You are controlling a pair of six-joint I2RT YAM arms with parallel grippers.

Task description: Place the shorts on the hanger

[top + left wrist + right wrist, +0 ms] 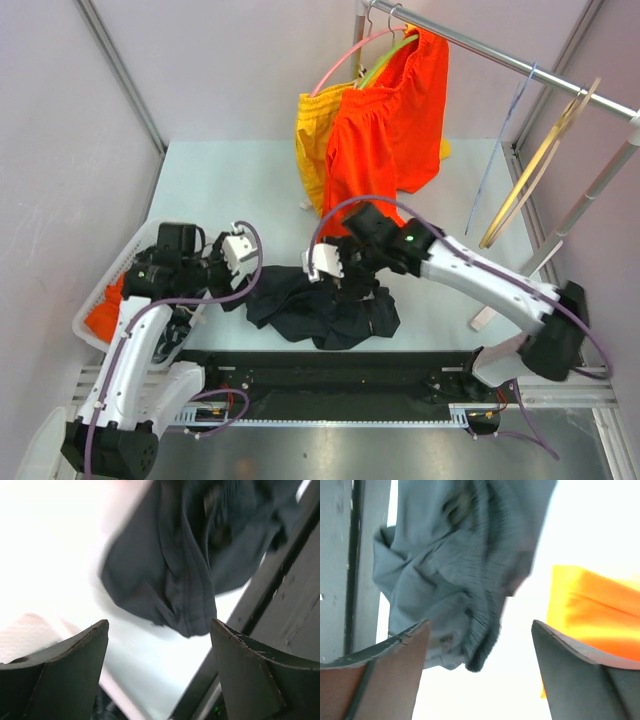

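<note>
While we are hovering over the surface (pixel 220 170), shorts (pixel 320 312): lying crumpled.
Left gripper (pixel 157 625): standing spread, holding nothing.
Right gripper (pixel 480 625): standing spread, holding nothing.

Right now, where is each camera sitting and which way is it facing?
Top external: above and behind the arm bases, looking down on the white table, crumpled dark navy fabric shorts and metal clothes rail; both arms show.
Left wrist: on the left arm, facing the shorts; open left gripper frames them.
Right wrist: on the right arm, facing the shorts, orange fabric beyond; open right gripper shows.
Shared: all three see the shorts.
</note>
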